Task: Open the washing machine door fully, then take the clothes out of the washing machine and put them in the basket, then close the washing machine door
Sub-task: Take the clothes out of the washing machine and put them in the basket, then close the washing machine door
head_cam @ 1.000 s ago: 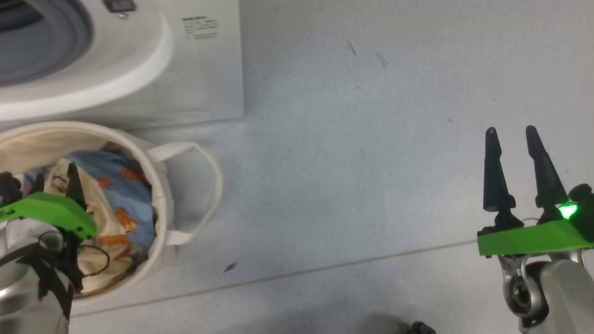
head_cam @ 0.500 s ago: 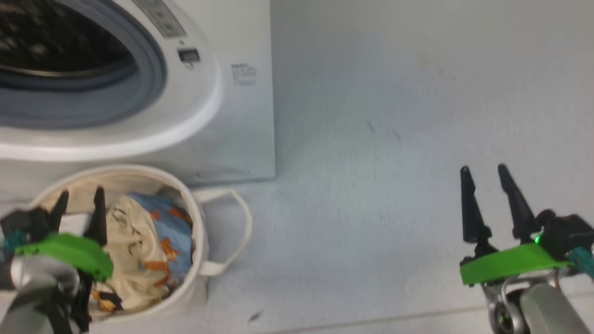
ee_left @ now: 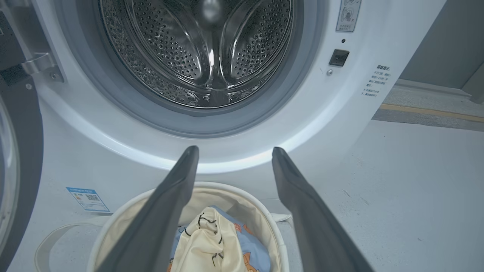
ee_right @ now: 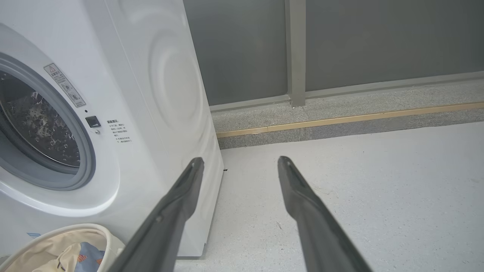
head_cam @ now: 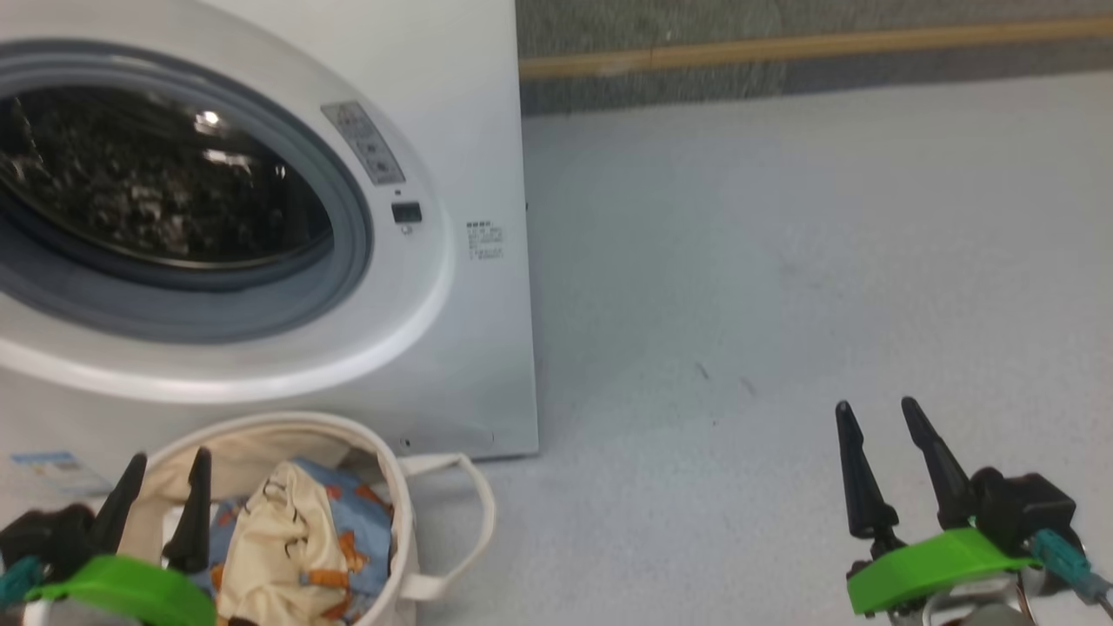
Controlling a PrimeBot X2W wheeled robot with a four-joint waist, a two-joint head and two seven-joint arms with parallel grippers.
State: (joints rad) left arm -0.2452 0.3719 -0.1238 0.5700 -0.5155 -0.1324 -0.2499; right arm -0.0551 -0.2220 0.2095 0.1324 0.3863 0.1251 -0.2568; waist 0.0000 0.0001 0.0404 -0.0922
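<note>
Lower left, the basket [head_cam: 278, 419] holds the clothes [head_cam: 287, 539]; above it the washing machine [head_cam: 487, 348] mouth shows perforated steel; left gripper [head_cam: 171, 456] and right gripper [head_cam: 875, 404] both spread wide, gripping nothing.

White washing machine [head_cam: 469, 130] filling upper left, washing machine door [ee_left: 28, 132] standing open at left edge; cream basket [head_cam: 252, 452] sitting lower left, holding blue-cream clothes [head_cam: 287, 539].

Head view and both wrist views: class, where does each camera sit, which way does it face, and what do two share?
Head view: on the head, looking forward-down at washing machine, basket; left gripper, right gripper show.
Left wrist view: left wrist, facing the drum; own fingers.
Right wrist view: right wrist, facing washing machine's side, floor; own fingers.
Shared: clothes in basket.
</note>
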